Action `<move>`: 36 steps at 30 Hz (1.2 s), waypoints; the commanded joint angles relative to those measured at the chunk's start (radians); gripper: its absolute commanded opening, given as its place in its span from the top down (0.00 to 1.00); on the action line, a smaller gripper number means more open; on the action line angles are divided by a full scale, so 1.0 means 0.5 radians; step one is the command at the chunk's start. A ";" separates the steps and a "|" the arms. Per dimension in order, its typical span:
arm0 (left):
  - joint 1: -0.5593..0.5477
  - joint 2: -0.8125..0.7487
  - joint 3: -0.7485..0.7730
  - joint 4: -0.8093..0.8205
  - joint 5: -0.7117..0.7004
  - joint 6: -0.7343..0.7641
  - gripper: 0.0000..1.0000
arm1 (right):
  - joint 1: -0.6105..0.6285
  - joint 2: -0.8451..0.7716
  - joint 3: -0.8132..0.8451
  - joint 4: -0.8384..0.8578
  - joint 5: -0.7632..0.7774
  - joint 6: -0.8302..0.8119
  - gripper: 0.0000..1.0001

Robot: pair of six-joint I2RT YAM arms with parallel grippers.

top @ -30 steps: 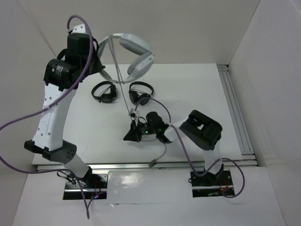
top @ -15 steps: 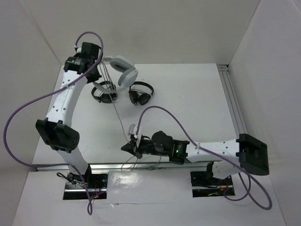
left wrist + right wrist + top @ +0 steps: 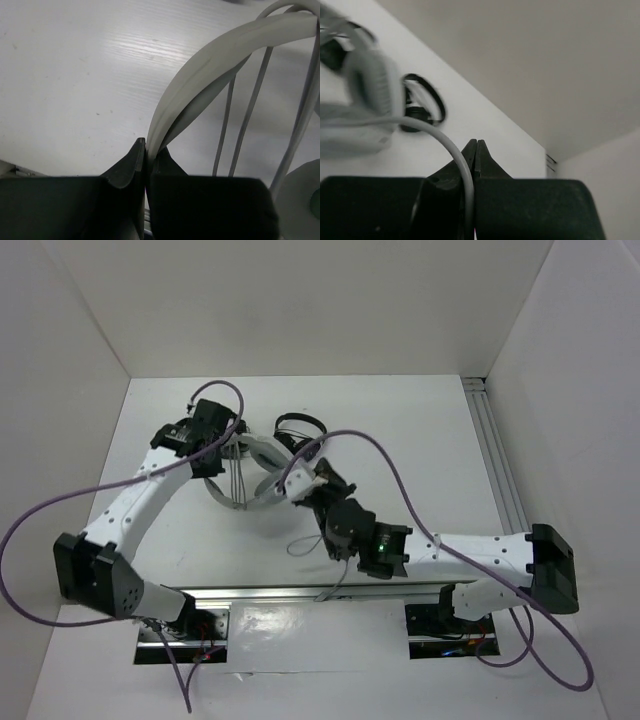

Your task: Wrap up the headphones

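Clamping the wide pale band of the headphones (image 3: 215, 55) edge-on, the left gripper (image 3: 146, 150) had its 2 fingers squeezed tight on it, low over the table (image 3: 420, 440), left of centre. Strands of the thin grey cable (image 3: 432, 127) ran across the band's arc. The right gripper (image 3: 474, 150), just beside the headphones, was pinched together on that cable. 2 small black headsets (image 3: 300, 422) lay just behind them, toward the back wall.

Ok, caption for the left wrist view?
Left hand clamping the band of the light grey-white over-ear headphones, thin grey cable alongside.
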 commanded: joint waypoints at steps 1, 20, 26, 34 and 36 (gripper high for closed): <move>-0.163 -0.284 -0.136 0.190 0.140 0.121 1.00 | -0.266 -0.015 0.136 0.711 0.275 -0.579 1.00; -1.065 -0.806 -0.067 -0.156 0.613 0.392 1.00 | -1.429 0.119 0.602 -0.064 -1.004 0.209 1.00; -1.065 -0.886 0.224 -0.270 0.570 0.373 1.00 | -1.650 0.303 0.685 -0.460 -1.721 0.531 1.00; -1.065 -0.963 0.574 0.060 0.460 0.266 1.00 | -1.650 0.537 0.422 -0.095 -2.731 1.181 1.00; -1.065 -0.990 0.593 0.184 0.460 0.214 1.00 | -1.650 0.671 0.265 0.182 -3.068 1.570 0.94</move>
